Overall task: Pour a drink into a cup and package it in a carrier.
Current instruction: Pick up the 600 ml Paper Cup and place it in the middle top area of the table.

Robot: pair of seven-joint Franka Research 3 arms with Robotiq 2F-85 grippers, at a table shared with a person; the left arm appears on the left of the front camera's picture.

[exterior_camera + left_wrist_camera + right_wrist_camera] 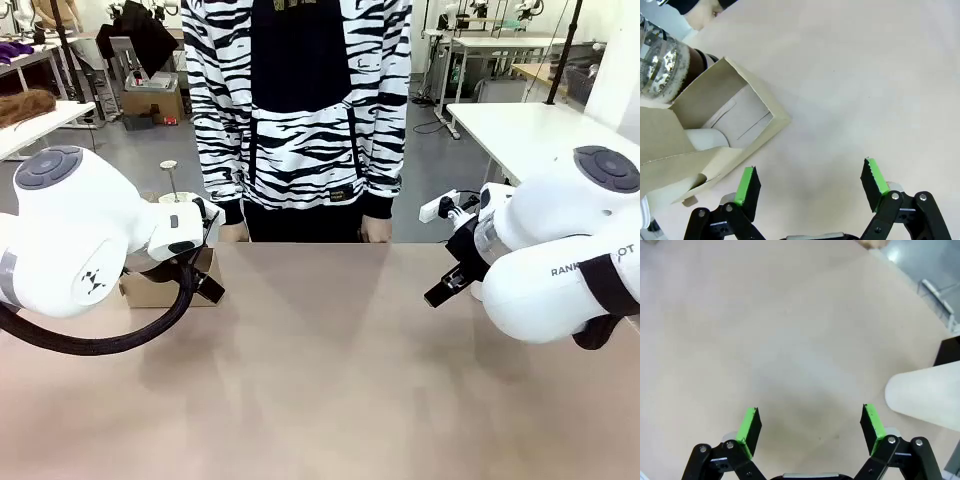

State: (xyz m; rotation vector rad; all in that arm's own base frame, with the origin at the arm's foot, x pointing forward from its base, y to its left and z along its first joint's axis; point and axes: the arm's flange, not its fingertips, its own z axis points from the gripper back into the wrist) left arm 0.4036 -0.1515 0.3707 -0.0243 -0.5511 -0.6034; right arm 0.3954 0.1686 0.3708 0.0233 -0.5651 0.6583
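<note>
Left gripper (810, 186), right gripper (810, 427): jaws apart, empty. Left gripper is just beside the carrier (735, 117); a low approach could push it into the adjoining carafe (662, 65).

Carrier (147, 290) mostly hidden behind left arm (70, 235); cup (927, 400) cut by edge.

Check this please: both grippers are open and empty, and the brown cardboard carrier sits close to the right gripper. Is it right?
One part is wrong. The carrier sits close to the left gripper, not the right gripper; the left wrist view shows it. Both grippers are open and empty.
</note>
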